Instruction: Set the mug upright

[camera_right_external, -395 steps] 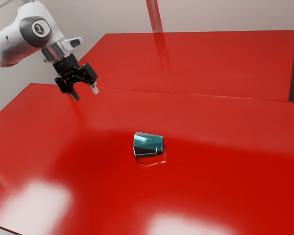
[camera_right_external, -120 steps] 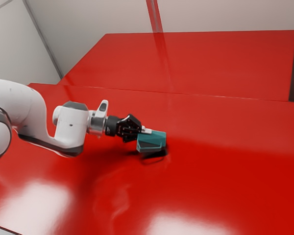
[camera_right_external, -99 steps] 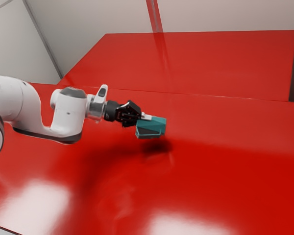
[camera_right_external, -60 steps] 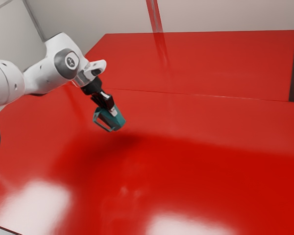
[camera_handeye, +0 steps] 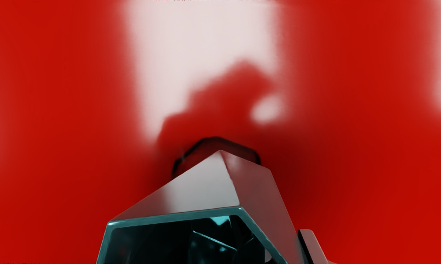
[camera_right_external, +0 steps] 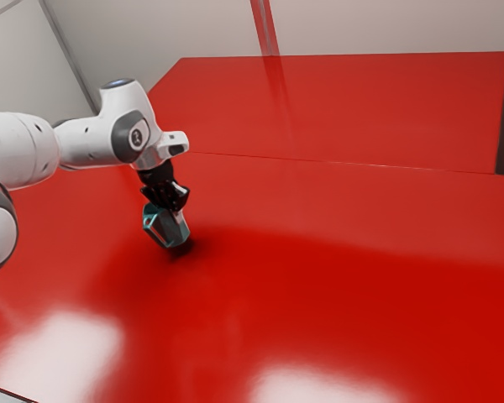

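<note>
- One black two-finger gripper (camera_right_external: 175, 211), left of centre in the exterior view, pointing down and slightly towards the frame's lower right; clamped on the mug's wall, one finger (camera_handeye: 310, 242) along the outside, the other reaching inside the rim.
- One mug (camera_right_external: 171, 230), teal, faceted, glossy; directly below the gripper and held by it, left of centre in the exterior view, over the near table.
- Attitude of mug: tilted, nearer upright than lying. Long axis steep, running from mouth at upper left to base at lower right of the exterior view; mouth up towards the gripper, base down.
- Handle (camera_right_external: 150, 225), one, on the mug's side facing the exterior view's left.
- Rim (camera_handeye: 176, 216), angular, teal, open towards the wrist camera; dark interior partly visible.
- Shadow (camera_right_external: 183, 249), dark, close under the base; contact between base and table cannot be told.
- One robot arm (camera_right_external: 88, 141), white with grey joint covers, entering from the left edge of the exterior view.
- Near table (camera_right_external: 344, 294), red, polished, with pale reflections along the lower part of the frame.
- Second table (camera_right_external: 361, 109), red, behind, across the upper part of the exterior view.
</note>
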You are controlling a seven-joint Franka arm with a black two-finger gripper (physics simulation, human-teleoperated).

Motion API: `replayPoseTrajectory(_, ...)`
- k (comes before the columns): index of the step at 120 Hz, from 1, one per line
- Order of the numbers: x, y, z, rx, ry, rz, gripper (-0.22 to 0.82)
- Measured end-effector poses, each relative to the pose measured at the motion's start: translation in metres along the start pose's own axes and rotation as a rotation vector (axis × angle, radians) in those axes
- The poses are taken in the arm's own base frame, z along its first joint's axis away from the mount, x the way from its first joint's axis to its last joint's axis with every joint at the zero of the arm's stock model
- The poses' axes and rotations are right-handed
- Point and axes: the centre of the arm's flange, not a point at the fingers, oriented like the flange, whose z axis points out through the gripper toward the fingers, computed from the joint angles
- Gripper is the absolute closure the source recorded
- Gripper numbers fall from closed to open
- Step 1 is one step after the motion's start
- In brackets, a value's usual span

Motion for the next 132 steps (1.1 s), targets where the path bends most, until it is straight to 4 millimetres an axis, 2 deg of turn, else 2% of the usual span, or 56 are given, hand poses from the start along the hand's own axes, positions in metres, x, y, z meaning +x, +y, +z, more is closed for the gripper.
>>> replayPoseTrajectory(37,-0.002,-0.008,0.005,0.106,-0.051,-0.103,0.78)
replayPoseTrajectory(53,-0.002,-0.01,0.015,0.126,-0.076,-0.147,0.77)
replayPoseTrajectory(59,-0.002,-0.01,0.017,0.127,-0.08,-0.163,0.7)
replayPoseTrajectory(72,-0.002,-0.01,0.017,0.129,-0.082,-0.194,0.46)
replayPoseTrajectory(88,0.002,-0.01,0.006,0.131,-0.065,-0.224,0.24)
replayPoseTrajectory(97,0.008,-0.01,-0.015,0.133,-0.04,-0.237,0.17)
replayPoseTrajectory(108,0.01,-0.006,-0.064,0.142,0.003,-0.25,0.11)
replayPoseTrajectory(119,0.0,0.005,-0.132,0.144,0.053,-0.262,0.07)
replayPoseTrajectory(132,-0.018,0.036,-0.225,0.132,0.123,-0.242,0.04)
